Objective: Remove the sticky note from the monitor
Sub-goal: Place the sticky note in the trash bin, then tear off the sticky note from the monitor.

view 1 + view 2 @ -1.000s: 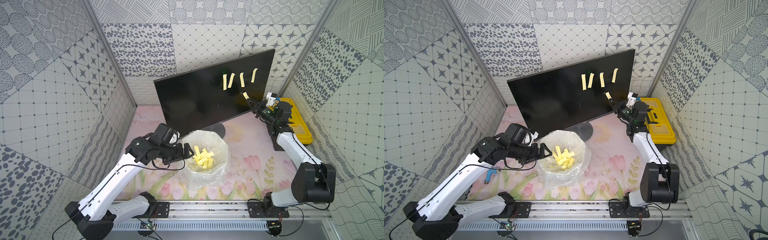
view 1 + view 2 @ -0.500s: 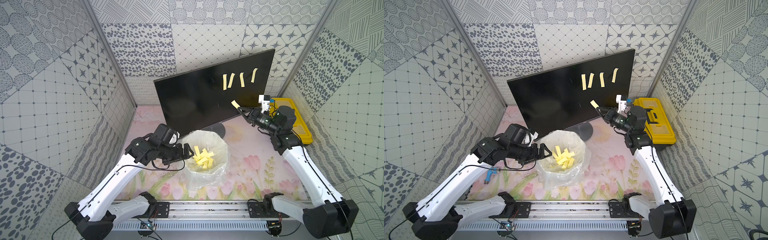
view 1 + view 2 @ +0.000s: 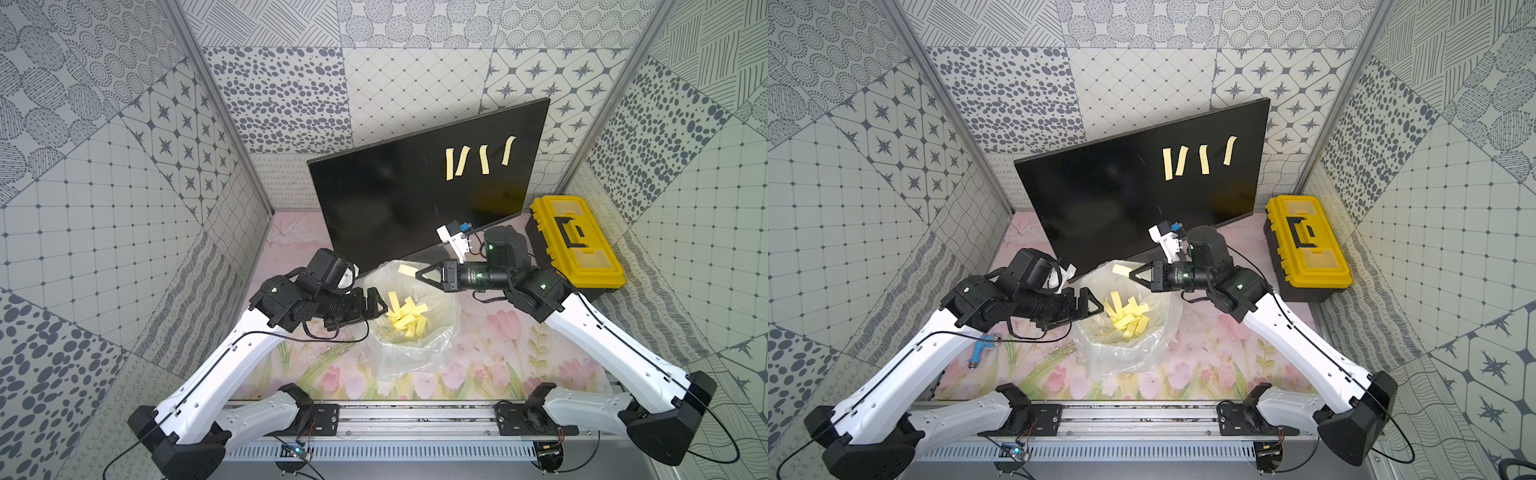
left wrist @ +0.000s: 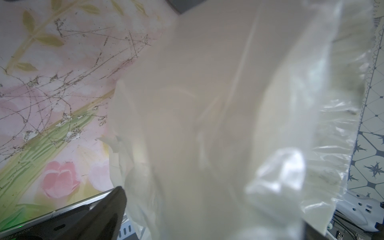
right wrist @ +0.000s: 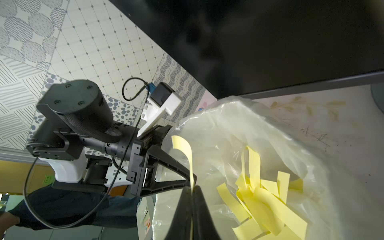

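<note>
In both top views, the right gripper (image 3: 417,274) is hanging over the open mouth of the plastic bag (image 3: 415,357), pinching one sticky note (image 3: 406,270) by its end, with the strip sticking out past the tips toward the left gripper's side. Four more notes (image 3: 449,164) are sitting high on the screen, toward the toolbox (image 3: 577,245) side. The left gripper (image 3: 380,306) is sitting at the bag's rim on the opposite side. The left wrist view is showing mostly blurred plastic (image 4: 207,104) filling the space beside one dark finger (image 4: 112,207), so I cannot tell whether those jaws are clamping the rim or just resting against it. The right wrist view is showing the jaws closed on the note (image 5: 185,149), which is curling up above the pile of dropped strips (image 5: 270,197). The step looks like the drop. It's probably best to open wide only while the tips are well inside the rim. The glue edge may be clinging to a finger, so dipping lower or brushing the plastic could help it off. The left arm should be holding the mouth steady.
</note>
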You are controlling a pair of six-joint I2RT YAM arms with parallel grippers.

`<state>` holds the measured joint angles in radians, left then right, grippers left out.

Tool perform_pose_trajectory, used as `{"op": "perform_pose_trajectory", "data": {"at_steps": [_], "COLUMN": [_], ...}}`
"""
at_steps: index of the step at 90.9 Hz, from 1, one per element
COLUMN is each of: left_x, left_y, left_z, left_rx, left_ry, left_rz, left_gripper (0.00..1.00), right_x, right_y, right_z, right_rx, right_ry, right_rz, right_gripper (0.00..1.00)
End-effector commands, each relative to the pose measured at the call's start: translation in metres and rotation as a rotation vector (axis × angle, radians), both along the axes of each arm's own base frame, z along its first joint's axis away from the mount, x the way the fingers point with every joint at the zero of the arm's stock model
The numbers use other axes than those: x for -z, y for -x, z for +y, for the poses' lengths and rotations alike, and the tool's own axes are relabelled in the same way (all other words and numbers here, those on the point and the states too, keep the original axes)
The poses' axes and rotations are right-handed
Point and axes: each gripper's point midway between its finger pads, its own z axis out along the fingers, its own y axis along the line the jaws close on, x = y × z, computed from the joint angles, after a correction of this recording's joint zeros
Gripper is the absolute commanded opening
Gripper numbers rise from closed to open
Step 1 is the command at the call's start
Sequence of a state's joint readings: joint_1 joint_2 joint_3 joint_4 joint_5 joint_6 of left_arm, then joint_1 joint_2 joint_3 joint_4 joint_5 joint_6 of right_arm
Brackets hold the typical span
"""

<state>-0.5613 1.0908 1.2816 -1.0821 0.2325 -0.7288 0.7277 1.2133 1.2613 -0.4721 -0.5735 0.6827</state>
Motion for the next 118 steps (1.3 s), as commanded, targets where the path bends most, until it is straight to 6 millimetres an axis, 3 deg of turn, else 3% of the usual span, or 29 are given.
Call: {"op": "perform_pose_trajectory", "data": {"at_steps": [1, 9, 16, 37, 54, 73, 90, 102, 118], "left_x": [-0.006, -0.007, -0.007, -0.007, -0.007, -0.006, -0.009, -0.008, -0.008], "left_y": [-0.002, -0.002, -0.002, -0.002, -0.002, -0.003, -0.004, -0.005, -0.005], "left_z": [-0.005, -0.005, -0.005, -0.005, -0.005, -0.005, -0.006, -0.007, -0.008], "left_rx": [0.014, 0.013, 0.013, 0.013, 0.013, 0.012, 0.016, 0.016, 0.016], "left_ry": [0.016, 0.020, 0.020, 0.019, 0.018, 0.019, 0.020, 0.020, 0.021], "left_rz": [-0.027, -0.031, -0.031, -0.031, -0.033, -0.032, -0.037, -0.032, -0.029], "left_gripper": [0.99, 0.99, 0.99, 0.99, 0.99, 0.99, 0.99, 1.00, 0.99], "right_x": [0.003, 0.002, -0.002, -0.025, -0.052, -0.086, -0.098, -0.106, -0.110], "right_y": [0.003, 0.004, 0.002, -0.001, -0.024, -0.085, -0.132, -0.156, -0.182], "right_z": [0.002, 0.001, -0.002, -0.004, -0.017, -0.072, -0.136, -0.178, -0.215], "right_rx": [-0.008, -0.005, 0.007, 0.023, 0.103, 0.329, 0.549, 0.662, 0.755], "right_ry": [0.070, 0.080, 0.084, 0.065, 0.042, -0.082, -0.175, -0.281, -0.405], "right_rz": [-0.067, -0.078, -0.094, -0.154, -0.232, -0.265, -0.266, -0.257, -0.233], "right_gripper": [0.19, 0.41, 0.49, 0.55, 0.67, 0.77, 0.81, 0.81, 0.81]}}
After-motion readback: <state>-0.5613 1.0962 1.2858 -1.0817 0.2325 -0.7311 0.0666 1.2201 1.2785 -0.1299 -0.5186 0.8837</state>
